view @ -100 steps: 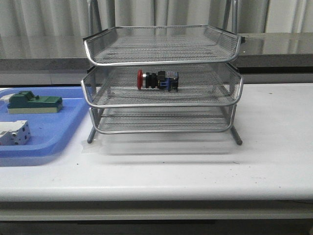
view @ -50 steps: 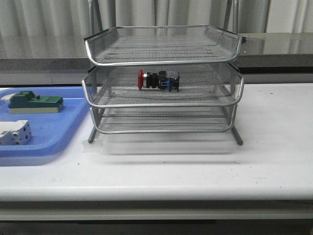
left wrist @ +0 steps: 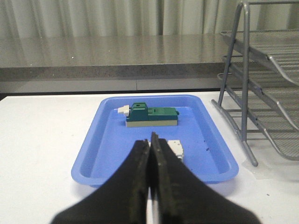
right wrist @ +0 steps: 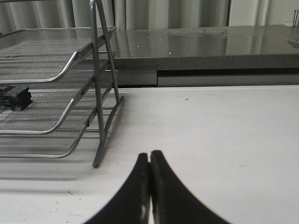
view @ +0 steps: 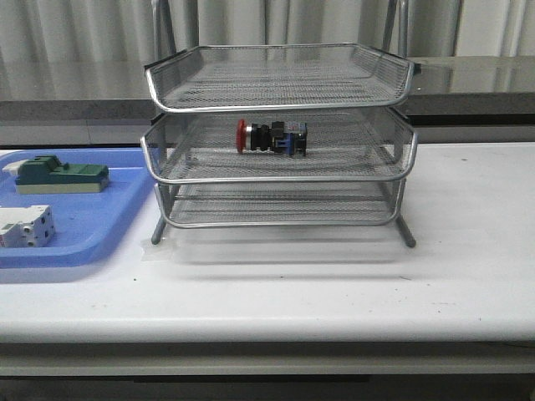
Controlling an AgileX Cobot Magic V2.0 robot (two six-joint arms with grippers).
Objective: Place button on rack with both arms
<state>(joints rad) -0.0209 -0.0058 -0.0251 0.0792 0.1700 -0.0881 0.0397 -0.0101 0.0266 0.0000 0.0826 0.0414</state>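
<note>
On the middle tier of the rack (view: 278, 138), the button (view: 271, 137) lay on its side, red head toward the blue tray (view: 84, 221). That tray held a green-topped block (view: 62, 175) and a white terminal block (view: 25, 227). The left gripper (left wrist: 150, 145) and right gripper (right wrist: 149, 158) were each pressed together, empty, apart from the rack

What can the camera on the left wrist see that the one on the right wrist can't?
Only the left wrist view shows the blue tray, holding a green-topped block and a white terminal block, plus the left pincer, shut with nothing in it. Only the right wrist view shows the button lying in the rack's middle tier, plus the right pincer, also shut with nothing in it. Both show part of the wire-mesh rack, the white table and the grey counter behind.
</note>
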